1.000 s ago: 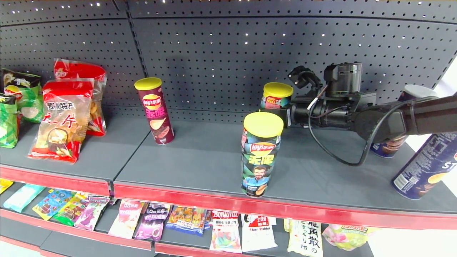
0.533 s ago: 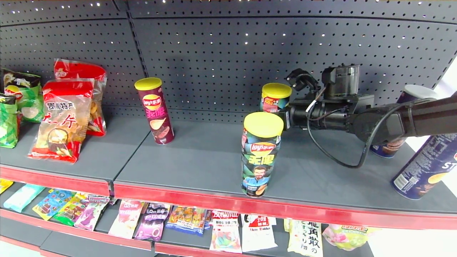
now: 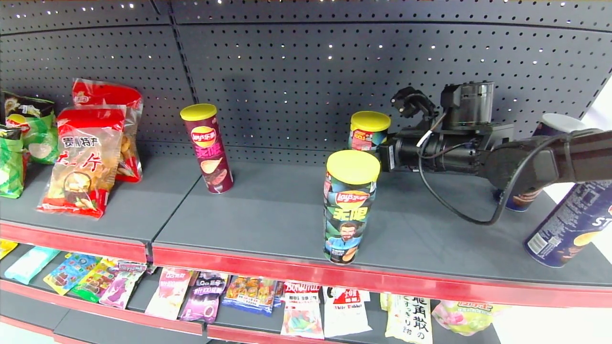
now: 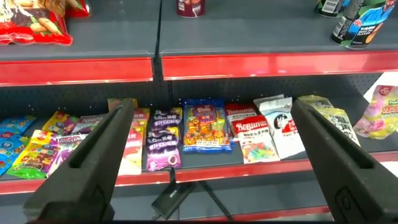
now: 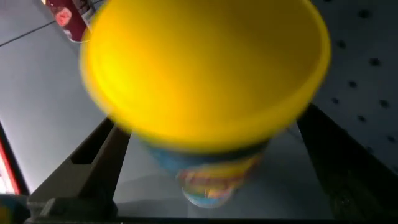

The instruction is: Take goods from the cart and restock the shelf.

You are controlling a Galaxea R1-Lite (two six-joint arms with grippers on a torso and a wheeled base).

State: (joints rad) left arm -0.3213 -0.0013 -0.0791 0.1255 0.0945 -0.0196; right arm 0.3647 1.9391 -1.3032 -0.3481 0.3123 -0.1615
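Placement step looks nearly done: right tool [image 5: 211,118] sits open around the rear yellow-lid can [image 3: 369,129], which stands on the shelf [image 3: 267,210]. The next move likely calls for backing straight out without tipping it. Left tool [image 4: 212,104] is open and empty.

Right arm [image 3: 535,160] stretched level from robot's right toward its left, wrist [image 3: 440,153] straight in line with forearm, black cable [image 3: 449,205] looping beneath. Right pincer [image 5: 211,118] at arm's tip, its two dark fingers [image 5: 87,168] spread wide. Left pincer [image 4: 211,104] aimed level and forward, both long fingers [image 4: 93,162] likewise splayed well apart.
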